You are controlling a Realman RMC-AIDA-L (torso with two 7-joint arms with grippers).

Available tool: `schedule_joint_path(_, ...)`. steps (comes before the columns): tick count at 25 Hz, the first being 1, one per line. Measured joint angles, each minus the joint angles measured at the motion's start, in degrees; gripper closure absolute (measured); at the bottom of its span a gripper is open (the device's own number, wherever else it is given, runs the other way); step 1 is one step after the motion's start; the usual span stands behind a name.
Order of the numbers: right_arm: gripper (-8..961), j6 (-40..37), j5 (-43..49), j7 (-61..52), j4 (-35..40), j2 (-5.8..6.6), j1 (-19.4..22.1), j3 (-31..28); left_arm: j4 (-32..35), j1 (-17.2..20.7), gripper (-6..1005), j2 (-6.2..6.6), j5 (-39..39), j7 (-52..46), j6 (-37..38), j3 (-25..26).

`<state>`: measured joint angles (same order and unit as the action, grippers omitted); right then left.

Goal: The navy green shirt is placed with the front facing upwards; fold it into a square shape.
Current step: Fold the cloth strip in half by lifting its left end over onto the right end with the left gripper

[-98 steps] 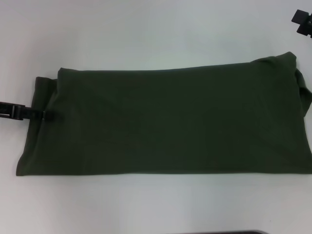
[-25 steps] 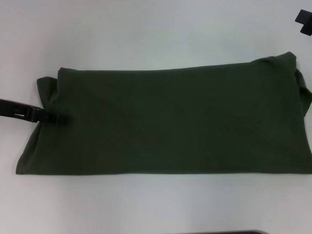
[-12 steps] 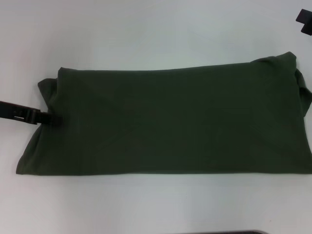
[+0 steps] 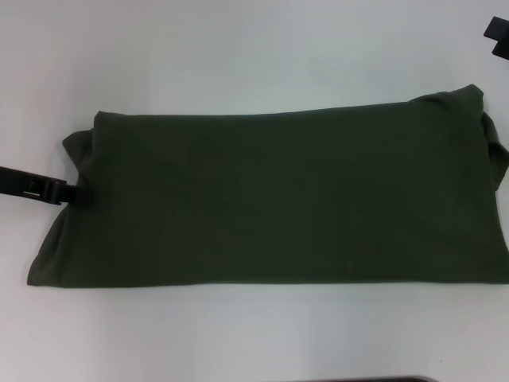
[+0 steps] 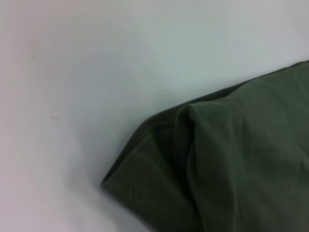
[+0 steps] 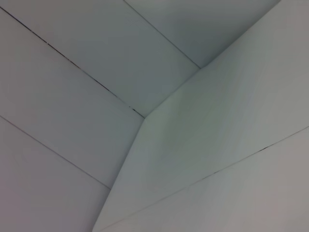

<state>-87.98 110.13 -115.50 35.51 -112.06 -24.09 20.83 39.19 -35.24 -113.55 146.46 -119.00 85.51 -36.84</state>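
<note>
We see our left gripper (image 4: 73,194) at the far-left hem, fingers pinched onto cloth | navy green shirt (image 4: 278,199) folded into a long band across the white table (image 4: 238,56) | our right gripper (image 4: 499,36) parked far right, grip unreadable.

Setting: plain indoor test or lab-type workspace, exact kind not determinable. Evidence: a bare white table (image 4: 238,48) filling the head view from 9 to 3 o'clock; the right wrist view shows only pale panelled surfaces (image 6: 72,96) with thin dark seams.
</note>
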Motion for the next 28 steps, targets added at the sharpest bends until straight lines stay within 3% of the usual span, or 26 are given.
schedule_joint_path(13, 195, 0.0, 0.54, 0.86, -0.02, -0.22, 0.01, 0.49, 2.81, 0.89, 963, 0.1, -5.2, 0.65, 6.04, 1.94)
schedule_joint_path(21, 198, 0.45, 1.88, 1.3, -0.12, -0.41, -0.16, 1.81, 6.0, 0.71, 960, -0.77, -7.59, 0.65, 11.5, 4.34)
schedule_joint_path(28, 207, 1.17, 3.73, 2.36, -0.19, -1.34, -1.23, 5.3, 6.48, -1.27, 958, -1.39, -12.64, 0.07, 15.75, 4.48)
